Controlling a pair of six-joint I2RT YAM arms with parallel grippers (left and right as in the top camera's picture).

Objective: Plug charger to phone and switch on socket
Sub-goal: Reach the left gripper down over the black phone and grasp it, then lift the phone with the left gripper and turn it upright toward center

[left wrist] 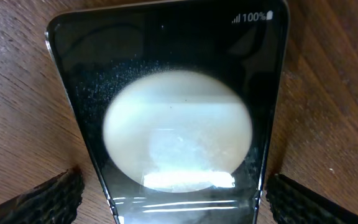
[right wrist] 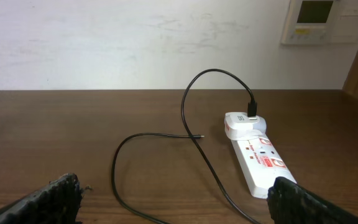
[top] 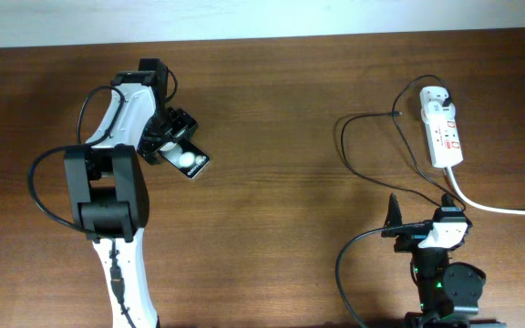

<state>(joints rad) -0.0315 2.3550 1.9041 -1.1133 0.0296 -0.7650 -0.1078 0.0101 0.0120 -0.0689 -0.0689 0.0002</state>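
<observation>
Straddling one short end of the phone (left wrist: 179, 124), the left gripper (top: 173, 144) has its jaws spread. Bare table (left wrist: 17, 93) shows between each pad and the phone's edges, so nothing is held. In the overhead view the phone lies flat at upper left, its long axis running from upper left to lower right. The right gripper (right wrist: 176, 202), at lower right, is likewise wide open and empty. The charger (right wrist: 183, 111) is plugged in at the far end of the socket (right wrist: 260, 160), at upper right. Its loose tip (right wrist: 199, 135) rests left of the socket, ahead of the right jaws and well apart from the phone. The right arm is nearer the tip and probably should fetch it. The switches are too small to read.
</observation>
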